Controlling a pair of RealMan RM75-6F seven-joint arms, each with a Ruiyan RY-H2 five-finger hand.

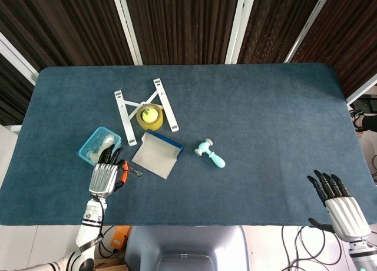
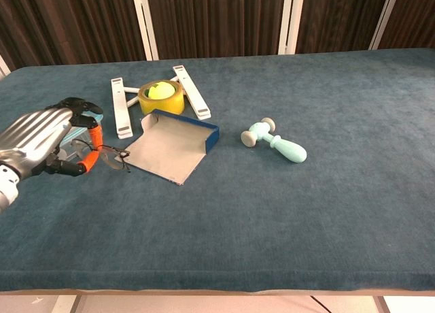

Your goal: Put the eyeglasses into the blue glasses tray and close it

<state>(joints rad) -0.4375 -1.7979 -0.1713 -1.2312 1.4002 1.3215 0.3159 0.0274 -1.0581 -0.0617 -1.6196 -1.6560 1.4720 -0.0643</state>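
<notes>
The left robot hand (image 2: 42,144) pinches the glasses (image 2: 109,156) above the tabletop (image 2: 285,211), just beside the open blue tray (image 2: 178,141). I judge this the carry step; next comes lowering them inside it. The right robot hand (image 1: 339,201) hangs empty, fingers straight. The lenses are hard to make out.

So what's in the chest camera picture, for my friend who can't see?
The left robot hand holds eyeglasses just above a blue table, beside an open blue glasses tray. Further right lies a mint toy hammer.
</notes>
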